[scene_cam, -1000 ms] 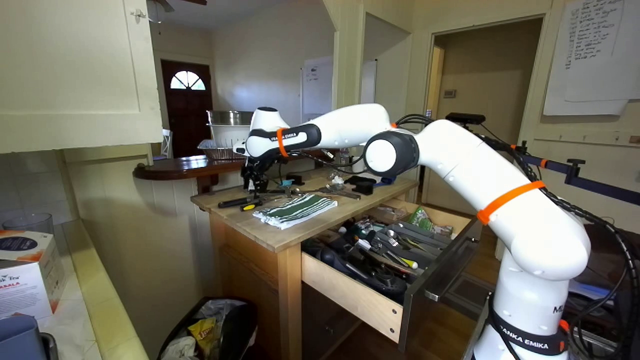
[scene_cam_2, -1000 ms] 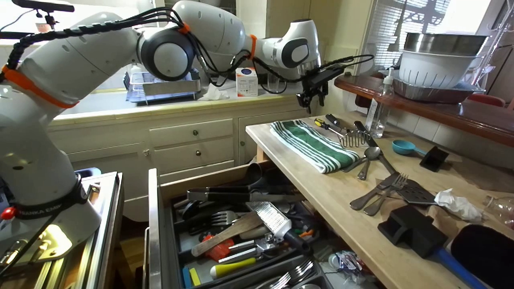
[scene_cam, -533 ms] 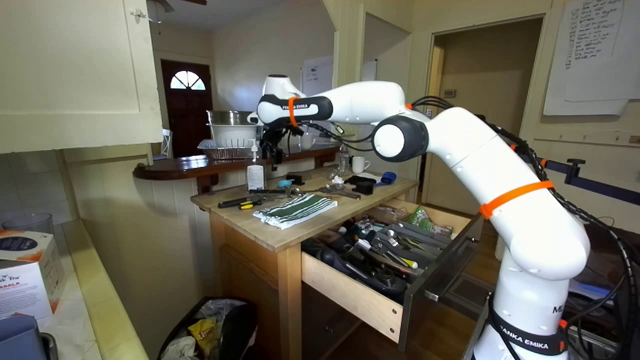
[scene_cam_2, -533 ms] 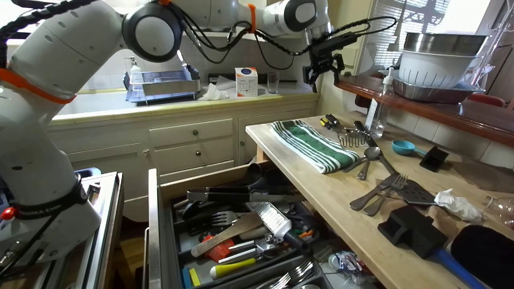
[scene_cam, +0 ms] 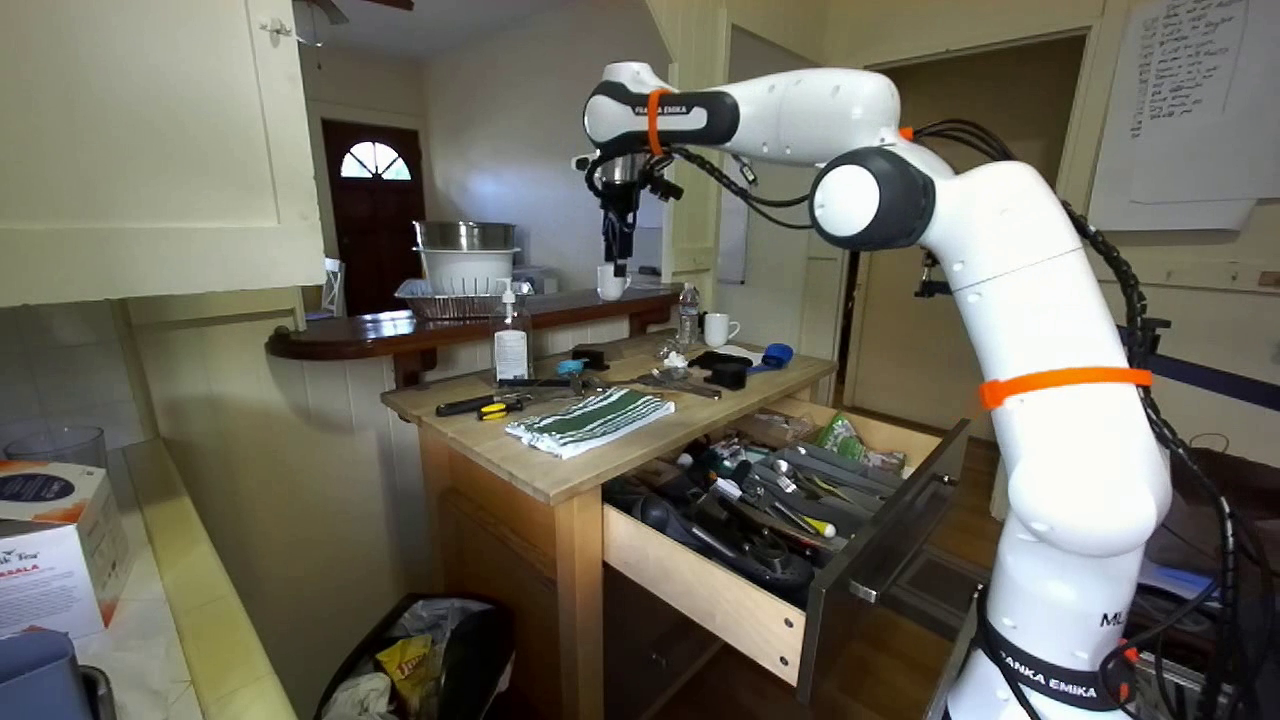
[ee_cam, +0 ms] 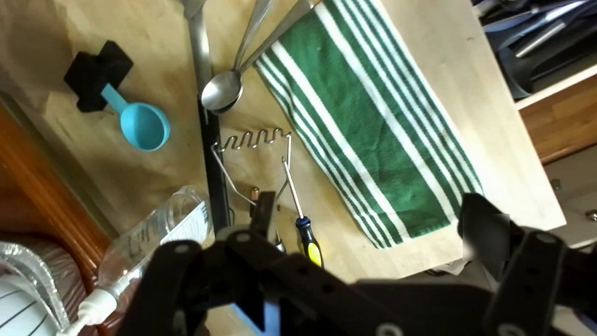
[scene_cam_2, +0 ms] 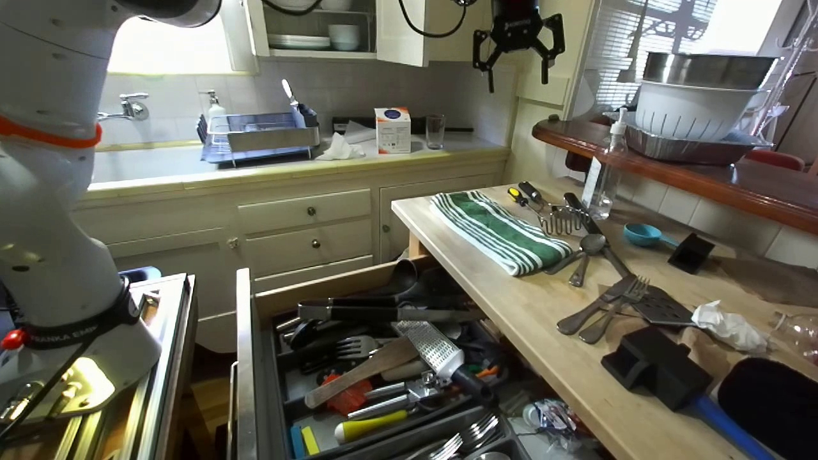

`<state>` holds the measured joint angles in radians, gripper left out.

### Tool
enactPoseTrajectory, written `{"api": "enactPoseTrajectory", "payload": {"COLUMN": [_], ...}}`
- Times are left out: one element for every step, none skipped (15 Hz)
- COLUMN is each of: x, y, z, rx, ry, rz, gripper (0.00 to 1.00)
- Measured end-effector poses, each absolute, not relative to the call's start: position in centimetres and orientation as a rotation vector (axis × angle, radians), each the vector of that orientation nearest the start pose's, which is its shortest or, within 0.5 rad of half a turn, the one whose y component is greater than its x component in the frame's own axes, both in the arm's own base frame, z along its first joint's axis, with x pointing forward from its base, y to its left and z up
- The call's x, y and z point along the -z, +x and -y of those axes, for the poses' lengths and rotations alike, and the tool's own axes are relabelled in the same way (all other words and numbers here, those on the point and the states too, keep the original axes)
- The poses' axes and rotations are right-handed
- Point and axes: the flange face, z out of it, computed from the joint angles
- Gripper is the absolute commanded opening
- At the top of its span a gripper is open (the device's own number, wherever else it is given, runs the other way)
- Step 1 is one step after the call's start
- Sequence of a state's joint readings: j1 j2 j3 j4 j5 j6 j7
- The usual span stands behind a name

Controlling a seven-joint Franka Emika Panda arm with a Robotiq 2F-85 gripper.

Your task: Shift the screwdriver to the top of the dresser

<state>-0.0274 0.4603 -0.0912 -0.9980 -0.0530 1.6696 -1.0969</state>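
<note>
Yellow and black: the screwdriver (scene_cam: 500, 409), in an exterior view, lies on the left part of the bench (scene_cam: 535, 468), to the left of the green striped towel (scene_cam: 595, 422).
Drawer (scene_cam: 700, 600): pulled out beneath the bench top; the sentence asks nothing of it.
Pincer (scene_cam: 620, 270): hangs high over the bench, well apart from the screwdriver; it shows nearly side-on, so its spread cannot be told here.
Far end of the bench: in an exterior view, the screwdriver (scene_cam_2: 519, 197) rests beyond the towel, its handle just beside the dark handle of the wire masher (scene_cam_2: 563, 219).
Fingers (scene_cam_2: 544, 71): spread wide, high above the bench, with nothing between them.
Soap bottle (scene_cam_2: 604, 188): upright on the same top, to the right of the screwdriver.
Screwdriver from above: in the wrist view, it lies left of the towel and apart from it; the tip of its shaft overlaps the masher's wire, though whether the two touch cannot be told.
Pincer from above: wide, holding nothing.
Done: the screwdriver is on the bench top and free of the pincer, so the shift looks complete.
Left to do: probably only taking the arm (scene_cam: 1040, 330) clear; nothing in these views calls for another grasp.
</note>
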Motion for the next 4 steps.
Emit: {"api": "enactPoseTrajectory", "payload": {"x": [-62.6,-63.0,-63.4,-63.9], "y": [67.9,66.7,65.5,64.9], "z": [7.7,8.3,8.8,9.1], "rx": [0.205,0.208,0.22,0.227], "ry": [-2.936,-2.94,-2.947,-2.95], "rz": [1.512,1.437,1.361,1.344], "gripper": [1.0,1.0,1.0,1.0]}}
